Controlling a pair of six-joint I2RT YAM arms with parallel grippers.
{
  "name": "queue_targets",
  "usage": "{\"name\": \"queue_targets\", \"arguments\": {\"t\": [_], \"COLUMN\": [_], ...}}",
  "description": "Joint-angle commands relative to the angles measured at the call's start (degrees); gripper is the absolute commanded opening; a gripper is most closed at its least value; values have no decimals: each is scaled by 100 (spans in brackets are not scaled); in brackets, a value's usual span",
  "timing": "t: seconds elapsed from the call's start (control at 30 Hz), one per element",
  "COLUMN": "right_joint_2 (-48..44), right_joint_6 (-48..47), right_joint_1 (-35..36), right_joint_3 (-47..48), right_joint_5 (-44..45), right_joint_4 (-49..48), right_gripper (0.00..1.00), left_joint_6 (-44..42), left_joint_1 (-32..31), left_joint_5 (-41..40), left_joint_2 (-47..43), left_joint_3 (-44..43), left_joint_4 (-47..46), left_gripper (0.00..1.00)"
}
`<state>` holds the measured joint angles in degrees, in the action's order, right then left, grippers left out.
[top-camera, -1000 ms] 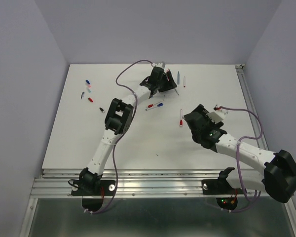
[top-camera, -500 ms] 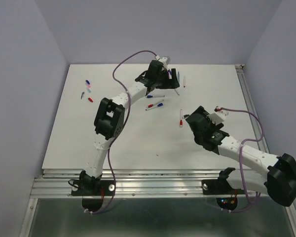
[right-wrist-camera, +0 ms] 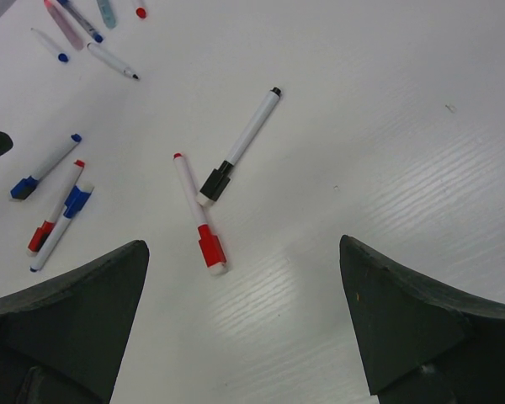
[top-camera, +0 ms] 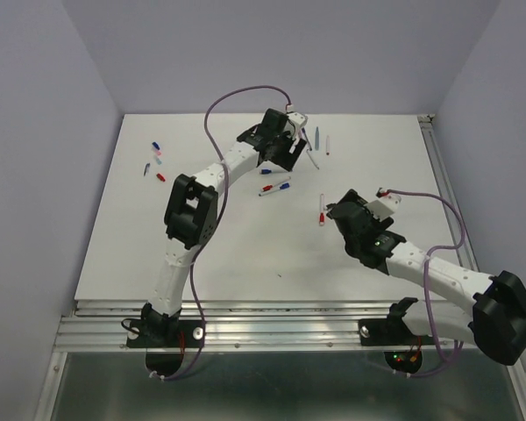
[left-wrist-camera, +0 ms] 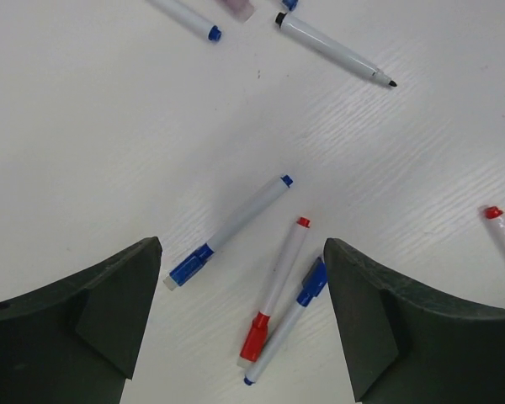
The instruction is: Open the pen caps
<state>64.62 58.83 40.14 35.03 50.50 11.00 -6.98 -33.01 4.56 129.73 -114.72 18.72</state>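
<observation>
We log left gripper (left-wrist-camera: pixel 241 252), right gripper (right-wrist-camera: pixel 242 244) open, empty: bare-tipped pen (left-wrist-camera: pixel 332 49) beyond left done; red cap (left-wrist-camera: pixel 254 337) between its jaws, black cap (right-wrist-camera: pixel 216 181) before right still on.

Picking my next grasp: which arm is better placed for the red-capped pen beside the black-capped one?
Right. Right fingers, open, frame that red cap just ahead; left fingers hover over the far three-pen cluster.

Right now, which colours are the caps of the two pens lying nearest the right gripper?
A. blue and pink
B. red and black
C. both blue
B: the right wrist view shows a red cap and a black cap side by side, both fitted.
</observation>
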Motion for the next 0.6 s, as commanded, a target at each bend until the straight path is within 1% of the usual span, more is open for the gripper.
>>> {"name": "queue_targets", "arguments": {"t": [0.0,0.17,0.3,0.4,0.57], "right_joint_2": [121,261,358,428,490], "right_joint_6": [-126,-231,-266,-302,-346], "right_joint_1": [-24,-33,-33,-33,-33], "right_joint_3": [57,145,206,224,259], "right_joint_5": [21,21,13,-14,-49], "right_joint_4": [-248,-230,-230,-265,-309], "right_gripper": [100,100,100,100,100], "left_joint_6": [-1085,-1156,-1139,-1068,-937], "left_joint_1": [6,32,23,32,32], "left_joint_5": [-227,-306,-280,-289,-289], "left_joint_2": [420,843,1045,1203,1397], "left_joint_3": [-683,-1149,-1246,-1368,-1519], "left_joint_4": [430,422,273,228,132], "left_gripper": [90,90,89,86,84]}}
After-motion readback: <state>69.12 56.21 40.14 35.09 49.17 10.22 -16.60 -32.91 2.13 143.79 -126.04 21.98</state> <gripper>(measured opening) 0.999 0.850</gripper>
